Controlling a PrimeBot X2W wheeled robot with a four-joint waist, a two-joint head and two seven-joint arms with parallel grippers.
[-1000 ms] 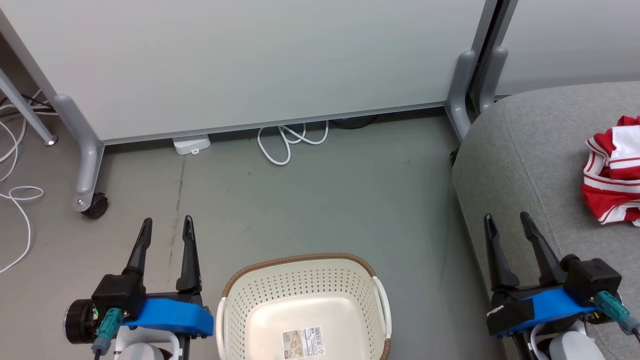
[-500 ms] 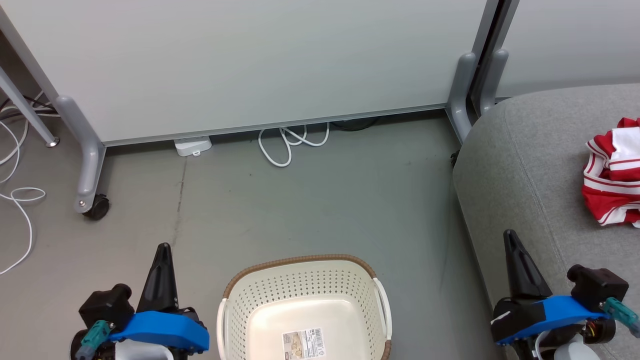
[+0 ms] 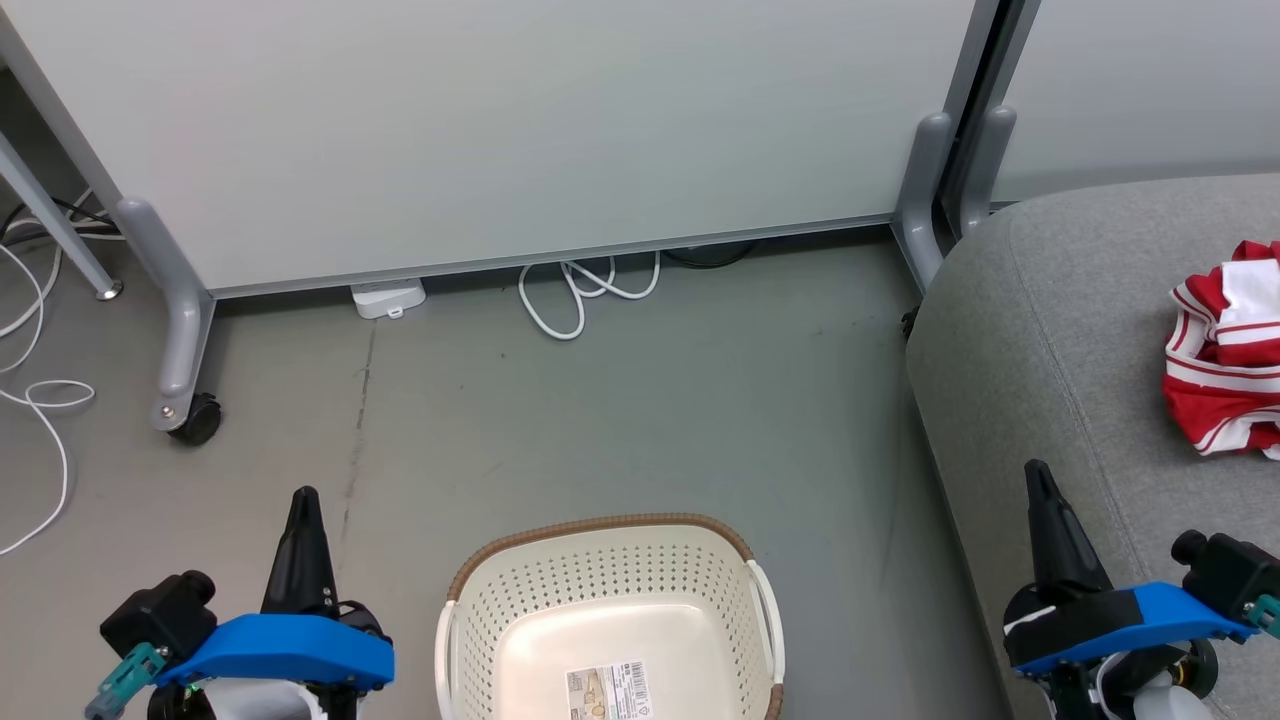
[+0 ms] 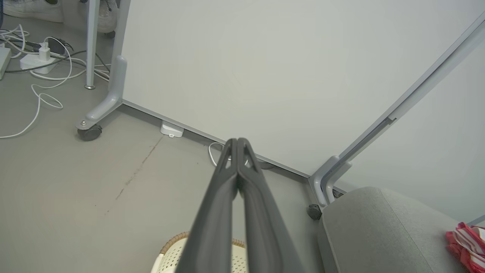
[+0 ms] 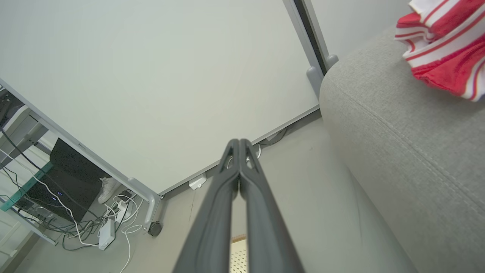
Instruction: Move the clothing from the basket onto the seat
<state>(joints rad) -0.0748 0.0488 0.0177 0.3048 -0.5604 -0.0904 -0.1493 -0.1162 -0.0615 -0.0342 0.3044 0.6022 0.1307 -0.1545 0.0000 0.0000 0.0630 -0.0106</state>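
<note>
Grey floor [image 3: 640, 400] carries the empty basket [image 3: 600, 526]; the clothing [image 3: 1225, 370] lies on the seat [image 3: 1050, 330], forward-right of the nearer right gripper [image 3: 1037, 475]. Both it and the left gripper [image 3: 303, 500]: fingers pressed together, holding nothing.

Floor [image 3: 640, 400]: grey, hard, 1 dark hairline crack [image 3: 357, 425] beyond the basket [image 3: 600, 523], to its left. The basket stands directly on the floor. Seat [image 3: 1040, 350] rests right of the basket, bearing 1 heap of clothing [image 3: 1225, 370]. Beyond the basket: 1 white cable coil [image 3: 575, 295], 1 white box [image 3: 388, 297], 1 partition [image 3: 500, 130] on a caster [image 3: 195, 420].
</note>
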